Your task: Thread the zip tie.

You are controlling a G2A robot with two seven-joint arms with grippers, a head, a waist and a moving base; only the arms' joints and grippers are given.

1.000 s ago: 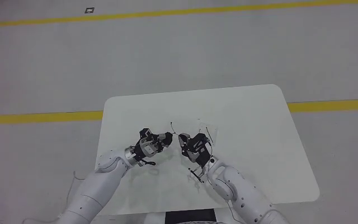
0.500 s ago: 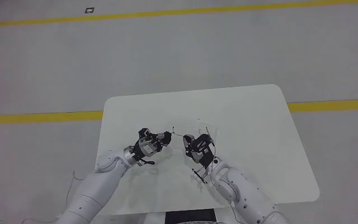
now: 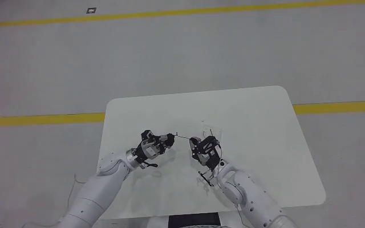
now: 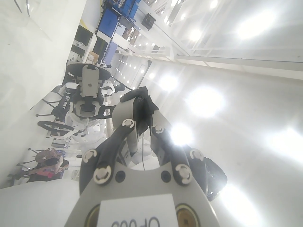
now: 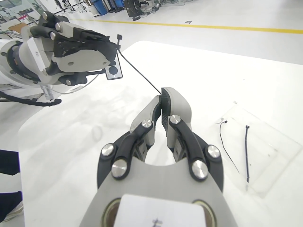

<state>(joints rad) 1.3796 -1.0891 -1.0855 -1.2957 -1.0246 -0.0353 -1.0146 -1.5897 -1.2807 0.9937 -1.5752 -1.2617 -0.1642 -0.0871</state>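
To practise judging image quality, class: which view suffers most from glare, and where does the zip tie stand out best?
Left wrist view: ceiling lamps bloom into white patches around the left gripper, washing out much behind it. Right wrist view: even light, and the zip tie reads dark against the white table, so it is clearest here. Top view: flat light, the tie only a faint line.

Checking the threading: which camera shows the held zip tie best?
Right wrist view: the zip tie runs plainly from right hand to left hand. Top view shows a faint line; left wrist view, a thin sliver.
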